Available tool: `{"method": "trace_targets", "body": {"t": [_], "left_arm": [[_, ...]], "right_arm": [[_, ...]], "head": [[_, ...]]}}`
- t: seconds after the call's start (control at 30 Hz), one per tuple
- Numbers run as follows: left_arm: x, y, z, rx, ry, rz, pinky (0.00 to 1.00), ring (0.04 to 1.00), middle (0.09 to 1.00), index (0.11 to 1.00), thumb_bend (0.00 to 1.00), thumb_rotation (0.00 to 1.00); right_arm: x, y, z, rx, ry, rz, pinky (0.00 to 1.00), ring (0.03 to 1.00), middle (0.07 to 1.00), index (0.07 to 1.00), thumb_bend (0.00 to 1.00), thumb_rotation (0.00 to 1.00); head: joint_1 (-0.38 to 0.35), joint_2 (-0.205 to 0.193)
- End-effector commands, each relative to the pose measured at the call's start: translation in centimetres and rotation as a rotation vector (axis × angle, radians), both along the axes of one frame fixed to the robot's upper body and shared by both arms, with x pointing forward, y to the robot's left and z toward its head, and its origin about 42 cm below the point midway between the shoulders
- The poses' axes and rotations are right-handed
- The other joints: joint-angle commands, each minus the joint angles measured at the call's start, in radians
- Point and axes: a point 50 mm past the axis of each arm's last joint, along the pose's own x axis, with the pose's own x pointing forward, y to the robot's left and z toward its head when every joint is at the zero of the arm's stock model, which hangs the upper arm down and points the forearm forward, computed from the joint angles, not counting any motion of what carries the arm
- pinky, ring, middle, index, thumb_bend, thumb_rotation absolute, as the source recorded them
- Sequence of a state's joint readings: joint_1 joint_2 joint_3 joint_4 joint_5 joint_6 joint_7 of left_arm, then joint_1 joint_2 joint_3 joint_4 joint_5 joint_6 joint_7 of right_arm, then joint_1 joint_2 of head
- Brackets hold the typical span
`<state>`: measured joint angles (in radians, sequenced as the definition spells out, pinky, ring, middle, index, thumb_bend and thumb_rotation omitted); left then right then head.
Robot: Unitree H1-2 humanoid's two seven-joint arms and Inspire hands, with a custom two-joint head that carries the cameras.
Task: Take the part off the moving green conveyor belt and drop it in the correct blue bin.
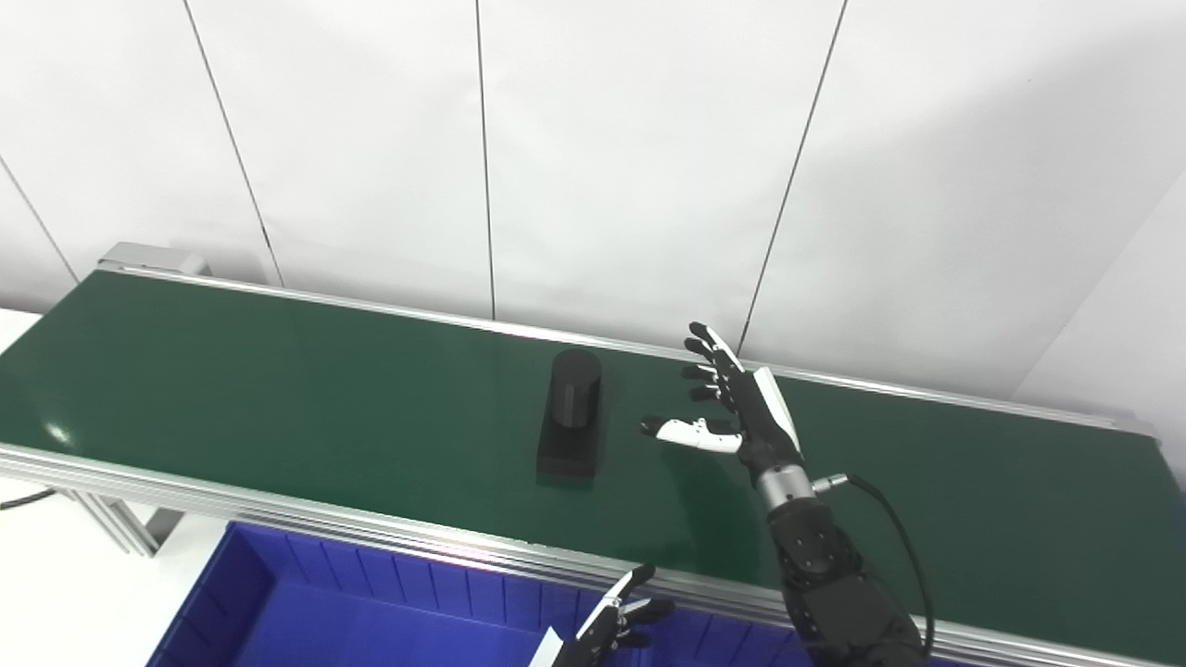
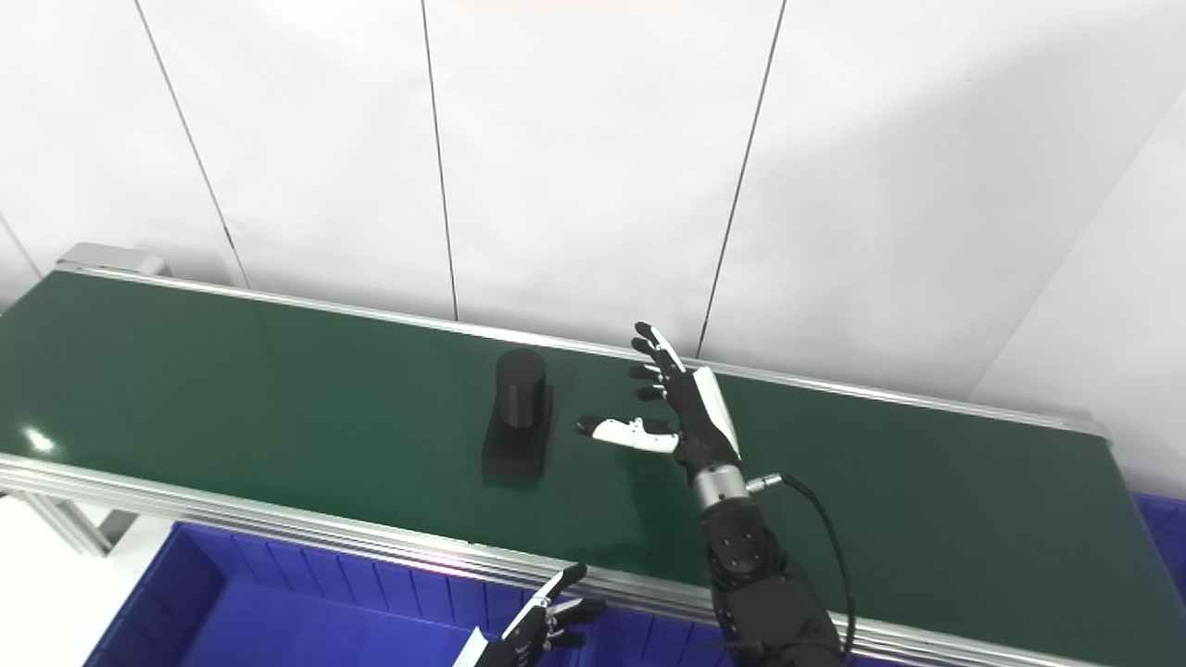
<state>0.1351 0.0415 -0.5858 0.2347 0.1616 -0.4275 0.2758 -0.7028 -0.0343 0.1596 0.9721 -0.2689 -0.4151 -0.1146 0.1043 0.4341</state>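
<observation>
A black part (image 1: 571, 414), an upright cylinder on a flat rectangular base, sits on the green conveyor belt (image 1: 278, 389) near its middle. My right hand (image 1: 732, 398) is open above the belt, just to the right of the part, fingers spread and thumb pointing toward it, not touching it. My left hand (image 1: 613, 622) is low at the bottom edge, in front of the belt and over the blue bin (image 1: 306, 602), fingers apart and empty. The part also shows in the right eye view (image 2: 517, 414).
The belt has aluminium side rails (image 1: 278, 509) and runs left to right before a white panelled wall (image 1: 593, 139). A second blue bin's corner (image 2: 1163, 519) shows at the far right. A black cable (image 1: 894, 528) loops from my right wrist.
</observation>
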Motion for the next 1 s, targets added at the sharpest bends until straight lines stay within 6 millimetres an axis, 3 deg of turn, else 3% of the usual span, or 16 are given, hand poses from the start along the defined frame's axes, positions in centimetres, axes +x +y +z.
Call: {"method": "trace_targets", "body": {"t": [0.0,0.3,0.43,0.83,0.97], "left_arm": [[0.7,-0.9,1.4,-0.048,-0.077,-0.002,0.74,0.822,0.813,0.935,0.96,0.92],[0.6,-1.4,1.7,-0.046,-0.094,-0.006,0.72,0.807,0.800,0.937,0.96,0.93],[0.5,-1.7,1.8,-0.047,-0.101,-0.003,0.72,0.803,0.794,0.939,0.95,0.93],[0.0,-2.4,2.6,-0.066,-0.131,0.010,0.72,0.812,0.793,0.941,0.90,0.92],[-0.2,-2.4,2.8,-0.078,-0.130,0.010,0.72,0.812,0.790,0.938,0.90,0.92]], "right_arm": [[1.4,1.6,3.4,0.017,-0.095,0.013,0.66,0.767,0.880,0.913,1.00,0.36],[1.6,2.4,3.5,-0.005,-0.094,0.016,0.63,0.746,0.874,0.871,1.00,0.40],[1.8,2.9,3.7,-0.034,-0.082,0.016,0.59,0.692,0.830,0.825,1.00,0.41],[2.3,4.3,3.3,-0.050,-0.040,0.020,0.47,0.579,0.750,0.757,1.00,0.34],[2.1,4.6,2.7,-0.049,-0.016,-0.001,0.46,0.546,0.674,0.723,0.95,0.28]], "head": [[0.001,0.000],[-0.004,0.000],[-0.003,-0.001],[0.018,0.010],[0.021,0.014]]}}
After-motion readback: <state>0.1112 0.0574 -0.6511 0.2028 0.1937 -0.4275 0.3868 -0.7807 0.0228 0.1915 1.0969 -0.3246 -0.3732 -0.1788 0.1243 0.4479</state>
